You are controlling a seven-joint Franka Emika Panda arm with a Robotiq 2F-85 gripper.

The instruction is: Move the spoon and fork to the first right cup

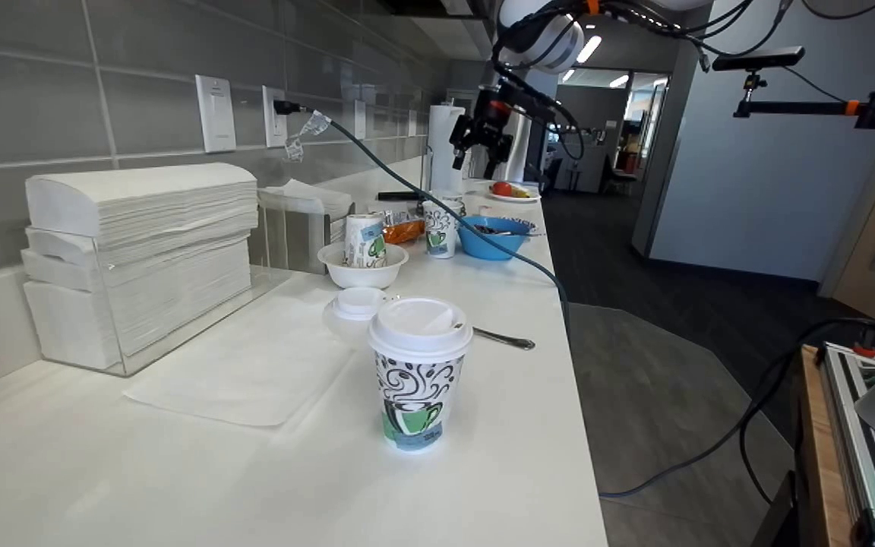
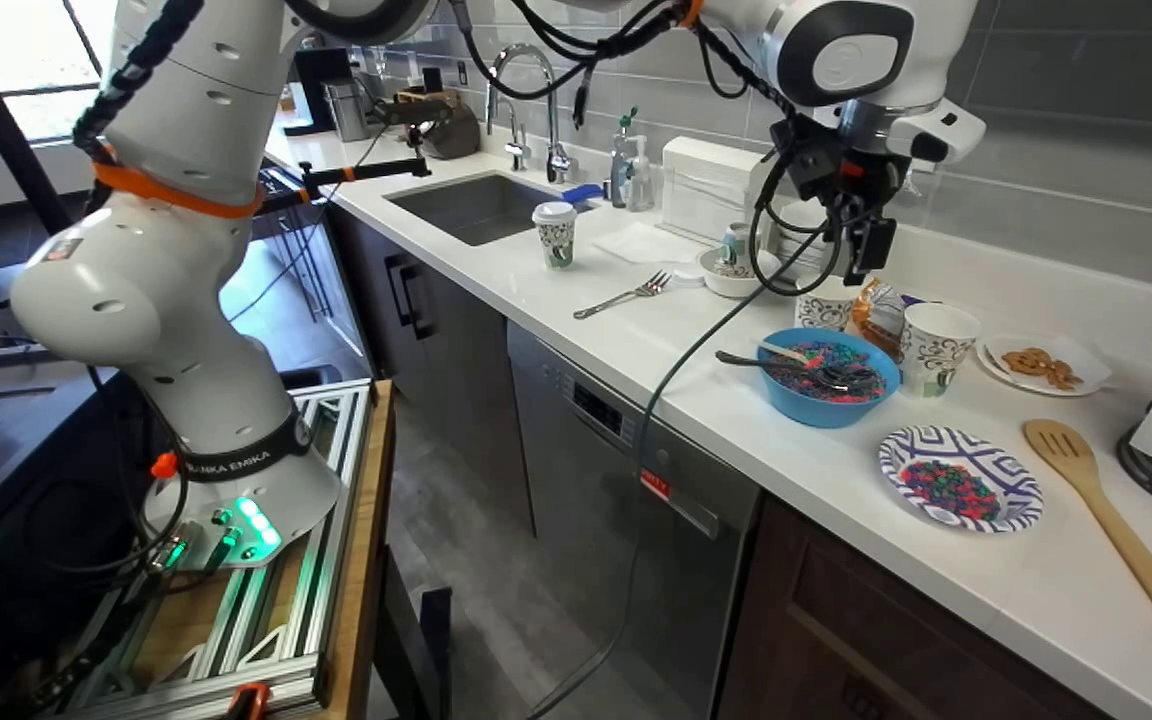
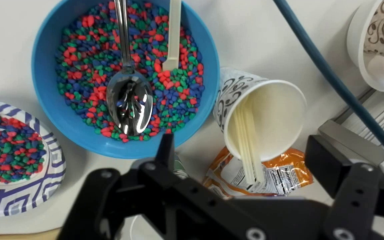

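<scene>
Lying in the blue bowl (image 3: pixel 45 80) on small coloured pebbles (image 3: pixel 82 100), the spoon (image 3: pixel 129 100) was below me, its handle going over the rim. The fork (image 2: pixel 626 295) lay well apart from it, on the counter (image 2: pixel 671 335), seen in an exterior view. Neither of the 2 was delivered yet, so I judged that the task stood at its beginning, with the reach for the spoon probably in hand. Just beside the bowl stood a cup (image 3: pixel 282 110) with pale sticks (image 3: pixel 247 140), and a 2nd cup (image 2: pixel 936 352) stood near the bowl, too; whether 1 of these was the 1st right cup, I could not tell. Above all of this hung my gripper (image 1: pixel 475 161), its 2 fingers wide apart and nothing held between them. The next move, in my opinion, called for shifting over the bowl, setting the fingers across the spoon's handle, and lowering gently, because the pebbles could roll under a push. The cable (image 3: pixel 338 83), crossing over the counter, also required some caution.
</scene>
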